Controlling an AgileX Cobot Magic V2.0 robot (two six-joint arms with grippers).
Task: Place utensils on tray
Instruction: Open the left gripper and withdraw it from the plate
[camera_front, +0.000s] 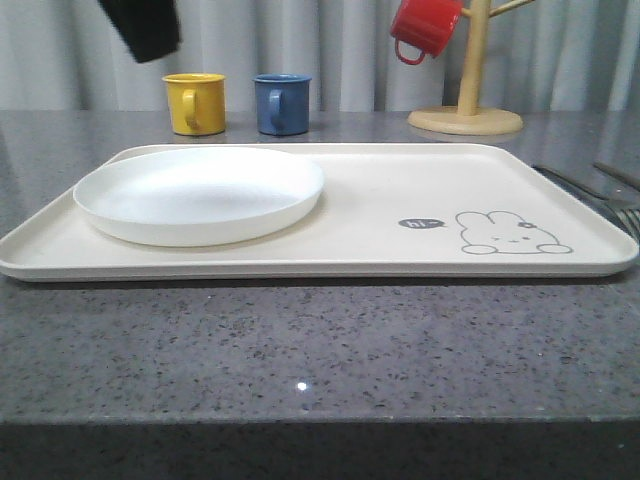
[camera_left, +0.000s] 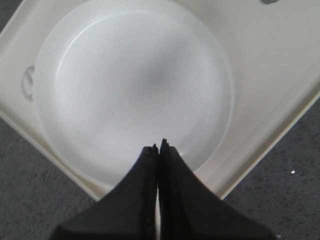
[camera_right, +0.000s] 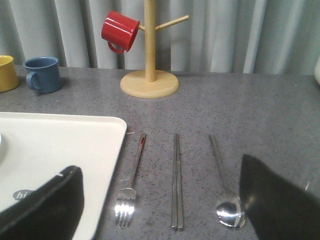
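Grey speckled counter, pale curtain behind; no utensil on the tray yet, first pick not begun.

Count: one fork (camera_right: 129, 181), one pair of chopsticks (camera_right: 177, 181), one spoon (camera_right: 223, 184), lying side by side on the counter (camera_right: 250, 115) at lower centre of the right wrist view, just right of the tray (camera_right: 60, 145) edge and apart from it. One white plate (camera_front: 200, 195) on the tray at left of the front view. Three mugs: yellow (camera_front: 194, 103), blue (camera_front: 281, 103), red (camera_front: 425, 28) hung on one wooden mug tree (camera_front: 470, 70). Right gripper (camera_right: 160, 200) fingers spread wide, hovering over the cutlery, holding nothing. Left gripper (camera_left: 159, 148) fingers pressed together, empty, above the plate. Judged next: right arm lowers, straddles one thin handle squarely, closes low against the counter.
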